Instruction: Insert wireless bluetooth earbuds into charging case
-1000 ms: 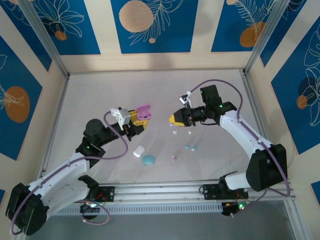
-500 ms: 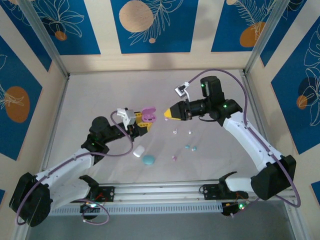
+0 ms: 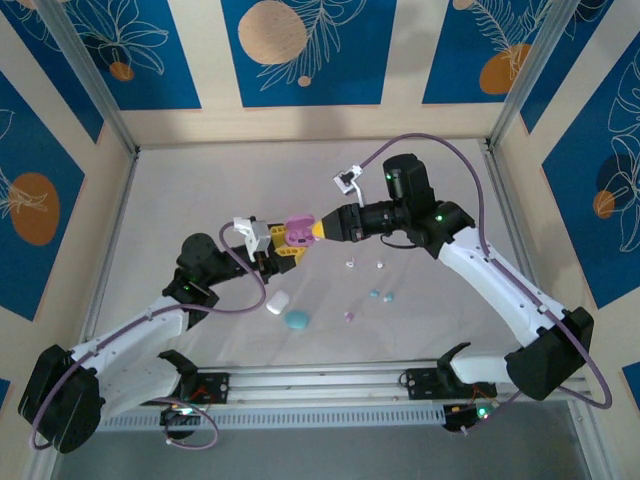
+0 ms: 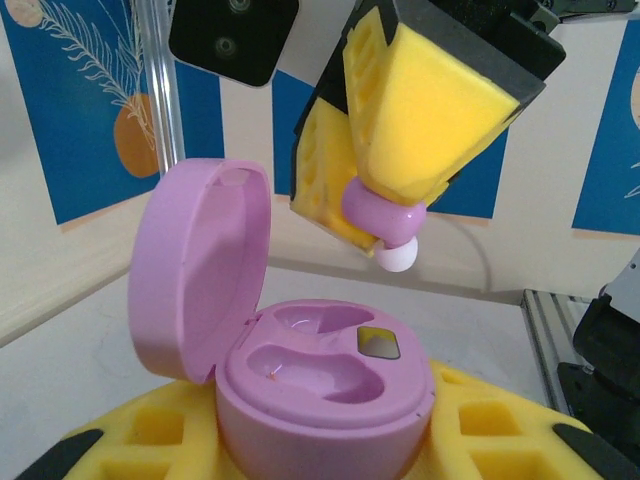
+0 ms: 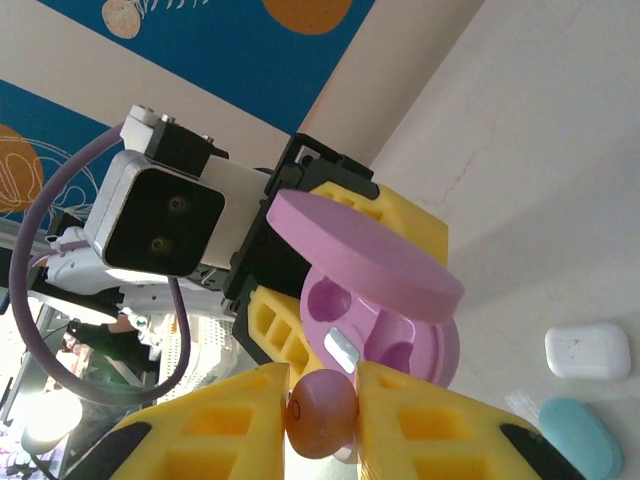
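Left gripper [image 3: 283, 247]: its yellow fingers squeeze the pink case [image 4: 330, 390] from both sides and hold it up off the table [image 3: 200, 190].
Pink case: its round lid [image 4: 195, 270] stands open, tipped back. Two little hollow cups show inside.
Right gripper [image 3: 322, 229]: closed almost all the way, with a pink bud [image 5: 322, 412] pinched between its two yellow tips.
Pink bud: it hangs just above the open case with its white tip pointing down (there is a small gap, so they are not touching).
White case [image 3: 277, 302]: lying shut on the table, near the left arm.
Blue case [image 3: 297, 319]: also shut, just beside the white one, a bit nearer to the arms' bases.
White buds [image 3: 350, 264]: two tiny ones on the table, under the right arm.
Blue buds [image 3: 375, 294]: two lying close together, nearer the bases than the white buds.
Other pink bud [image 3: 348, 316]: alone on the table, near the blue case.
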{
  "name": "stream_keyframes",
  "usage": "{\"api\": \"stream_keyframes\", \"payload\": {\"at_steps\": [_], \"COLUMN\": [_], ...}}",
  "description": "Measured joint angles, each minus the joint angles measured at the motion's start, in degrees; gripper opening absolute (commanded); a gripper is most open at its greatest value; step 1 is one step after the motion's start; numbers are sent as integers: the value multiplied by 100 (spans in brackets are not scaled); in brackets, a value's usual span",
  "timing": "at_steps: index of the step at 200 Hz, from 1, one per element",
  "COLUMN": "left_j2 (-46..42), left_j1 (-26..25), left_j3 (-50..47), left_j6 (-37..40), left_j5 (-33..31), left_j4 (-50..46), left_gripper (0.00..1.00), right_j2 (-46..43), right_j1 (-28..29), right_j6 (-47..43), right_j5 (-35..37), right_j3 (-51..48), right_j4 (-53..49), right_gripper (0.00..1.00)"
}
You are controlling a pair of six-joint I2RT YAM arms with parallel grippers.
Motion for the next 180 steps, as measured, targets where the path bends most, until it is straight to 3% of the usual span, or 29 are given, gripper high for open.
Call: {"api": "stream_keyframes", "payload": {"at_steps": [180], "left_j2": [157], "left_j1": [-15], "left_j3": [87], "left_j6": [-151], "left_j5": [-52], "left_j4": [103], "left_gripper": [36], "right_j2": [225], "right_j1": [205], "right_j6": [-31], "right_j5": [619], "right_j3": [125], "right_j4": [83], "right_gripper": [23]}}
